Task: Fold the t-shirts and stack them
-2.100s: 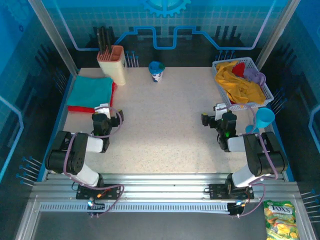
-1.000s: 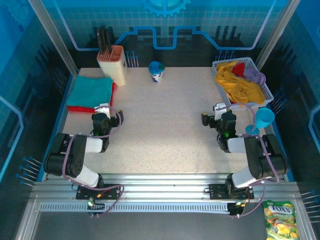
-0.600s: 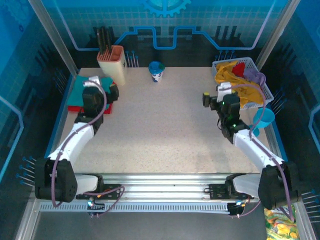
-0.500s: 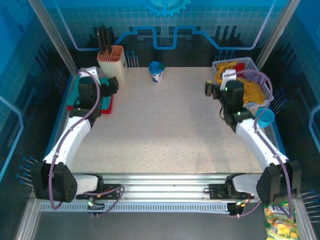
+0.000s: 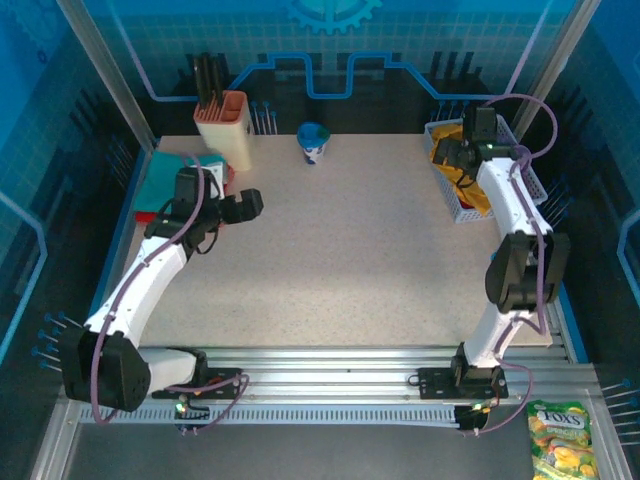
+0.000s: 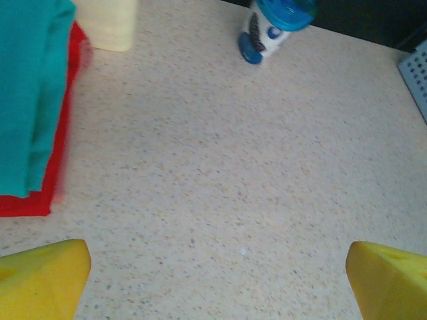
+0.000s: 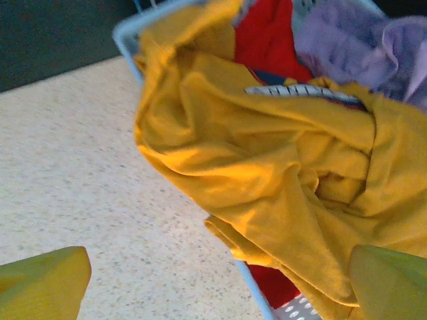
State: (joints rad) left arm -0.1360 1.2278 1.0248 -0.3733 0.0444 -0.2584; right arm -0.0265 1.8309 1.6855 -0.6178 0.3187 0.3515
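Overhead, the left arm reaches across the far-left part of the table (image 5: 330,260), and the left gripper (image 5: 249,204) hangs just right of the folded stack. In that stack, a teal t-shirt (image 5: 167,172) lies on a folded red t-shirt (image 5: 146,215). A beige holder (image 5: 226,122) stands just beyond the stack, and a blue-lidded cup (image 5: 313,142) stands at the far middle. The right arm stretches to the far right, with the right gripper (image 5: 453,158) over the white mesh basket (image 5: 530,182), which holds the mustard-yellow t-shirt (image 5: 476,195). A snack bag (image 5: 560,440) lies off the table at the near right.

From the left wrist, the left gripper (image 6: 213,280) stands wide apart over bare table (image 6: 220,167) with nothing between its yellow fingertips (image 6: 40,277). The teal t-shirt (image 6: 30,87) and the folded red t-shirt (image 6: 67,133) lie to the left; the cup (image 6: 273,23) stands far ahead.

From the right wrist, the right gripper (image 7: 217,283) is also spread wide and empty, its fingertips (image 7: 393,287) above the basket's (image 7: 127,30) near edge. The mustard-yellow t-shirt (image 7: 267,153) spills over that rim, with a crumpled red t-shirt (image 7: 263,40) and a lavender t-shirt (image 7: 360,43) behind it.
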